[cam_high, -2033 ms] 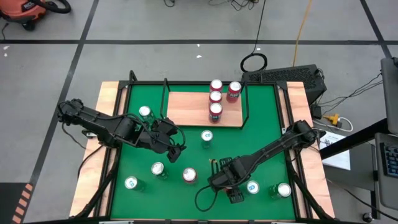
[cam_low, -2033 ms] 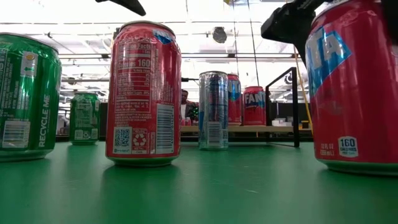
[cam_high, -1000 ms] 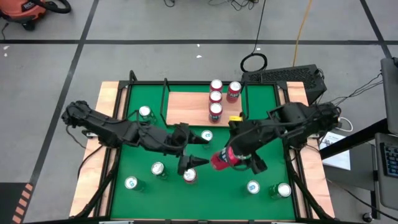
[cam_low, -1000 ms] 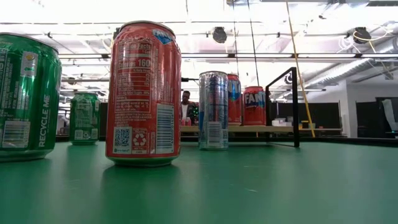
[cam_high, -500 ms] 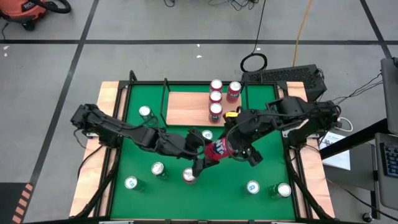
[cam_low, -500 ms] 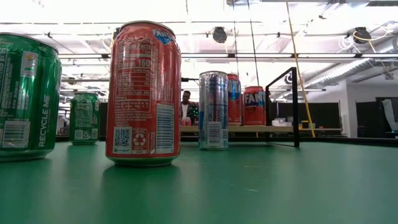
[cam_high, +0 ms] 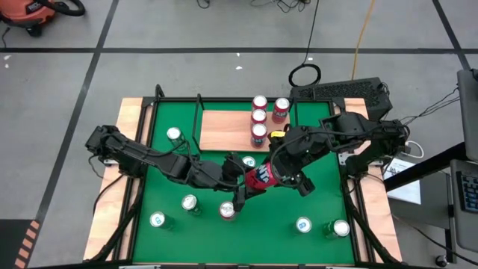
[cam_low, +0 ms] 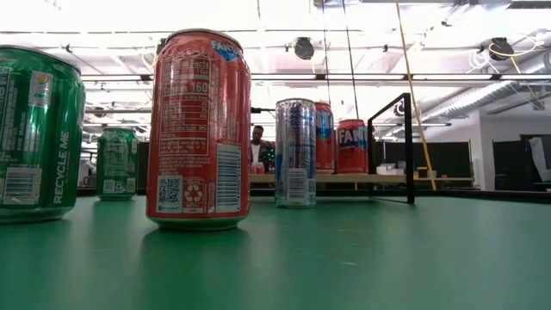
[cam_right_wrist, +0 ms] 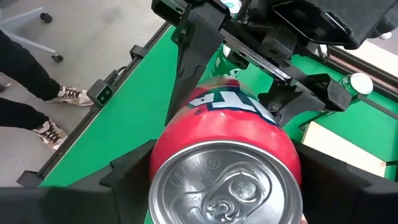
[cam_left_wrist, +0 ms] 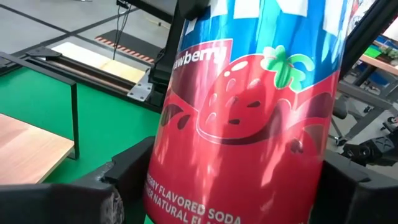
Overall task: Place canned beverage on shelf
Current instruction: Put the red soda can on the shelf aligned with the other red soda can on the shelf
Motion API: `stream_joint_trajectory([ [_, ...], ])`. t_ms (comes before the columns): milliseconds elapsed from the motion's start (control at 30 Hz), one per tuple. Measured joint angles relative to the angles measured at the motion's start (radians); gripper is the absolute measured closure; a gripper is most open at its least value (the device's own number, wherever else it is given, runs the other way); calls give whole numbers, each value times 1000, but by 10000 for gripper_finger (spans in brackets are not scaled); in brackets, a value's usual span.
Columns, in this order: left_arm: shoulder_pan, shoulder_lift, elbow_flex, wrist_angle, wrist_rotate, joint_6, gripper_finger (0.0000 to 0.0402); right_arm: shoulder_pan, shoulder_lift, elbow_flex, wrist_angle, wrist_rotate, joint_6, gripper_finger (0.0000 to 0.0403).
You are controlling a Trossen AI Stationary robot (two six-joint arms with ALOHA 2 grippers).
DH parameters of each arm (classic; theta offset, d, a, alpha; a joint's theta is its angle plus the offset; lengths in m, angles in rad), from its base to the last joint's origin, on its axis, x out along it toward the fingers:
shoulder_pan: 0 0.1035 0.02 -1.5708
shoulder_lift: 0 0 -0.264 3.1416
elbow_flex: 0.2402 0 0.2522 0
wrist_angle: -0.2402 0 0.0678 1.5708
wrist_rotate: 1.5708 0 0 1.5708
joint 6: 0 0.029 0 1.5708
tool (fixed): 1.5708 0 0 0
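The red strawberry soda can [cam_high: 261, 178] hangs above the green table top [cam_high: 321, 198], tipped well over so its long axis runs nearly level. In the right wrist view its silver top with the pull tab faces straight back toward that wrist, and its base points away toward the left arm. It is held between both arms, in the middle of the table, clear of the surface.

The right gripper [cam_high: 280, 176] has its two fingers pressed on opposite sides of the can near the top end. In its own wrist view the fingers [cam_right_wrist: 127, 177] flank the red wall. The left gripper [cam_high: 245, 184] meets the can from the other end; its dark fingers [cam_left_wrist: 134, 171] stand spread to either side of the can's body and very close to it, though I cannot say whether they press on it.

Beyond the right gripper, toward the far edge, lies the shelf [cam_high: 228, 128], a light wood board with a thin black rail. Three red cans [cam_high: 259, 118] stand in a row at its end, a fourth [cam_high: 281, 109] just beside them. A red can [cam_high: 227, 211] stands on the table right under the left gripper, and a silver-blue can [cam_high: 248, 162] stands between both grippers and the shelf. Green cans [cam_high: 188, 203] stand scattered on the table. Someone's shoes [cam_right_wrist: 61, 95] show on the floor past the table.
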Motion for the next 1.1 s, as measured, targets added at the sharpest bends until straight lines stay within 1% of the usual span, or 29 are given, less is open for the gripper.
stream_joint_trajectory([
  [100, 0, 0, 0, 4, -3, 2, 102, -3, 0, 0, 2, 9, 57, 74],
  [233, 2, 0, 1, 12, -36, 39, 102, -12, -3, 0, 1, 40, 234, 41],
  [333, 2, 0, 15, 9, -82, 79, 102, -22, -13, 0, 5, 40, 364, 25],
  [433, 1, 0, 37, 12, -186, 133, 102, -28, -28, 0, 44, 52, 487, 20],
  [533, 0, 0, 68, 11, -304, 207, 102, -38, -45, 0, 91, 118, 654, 21],
  [600, 0, 0, 85, -1, -402, 254, 102, -61, -58, 0, 96, 163, 803, 22],
  [733, 2, -3, 96, -4, -597, 323, 102, -119, -94, 0, 141, 188, 950, 23],
  [767, 3, -3, 96, -4, -633, 336, 102, -135, -102, 0, 150, 187, 978, 23],
  [833, 3, -3, 96, -5, -670, 351, 102, -164, -107, 1, 179, 188, 1022, 23],
  [900, 7, -3, 96, 0, -679, 363, 102, -189, -108, 1, 184, 183, 1041, 23],
  [1000, 10, -3, 96, -6, -689, 362, 103, -215, -103, 0, 209, 143, 1042, 23],
  [1100, 13, 1, 96, -7, -726, 363, 103, -235, -95, 0, 217, 117, 1037, 23],
])
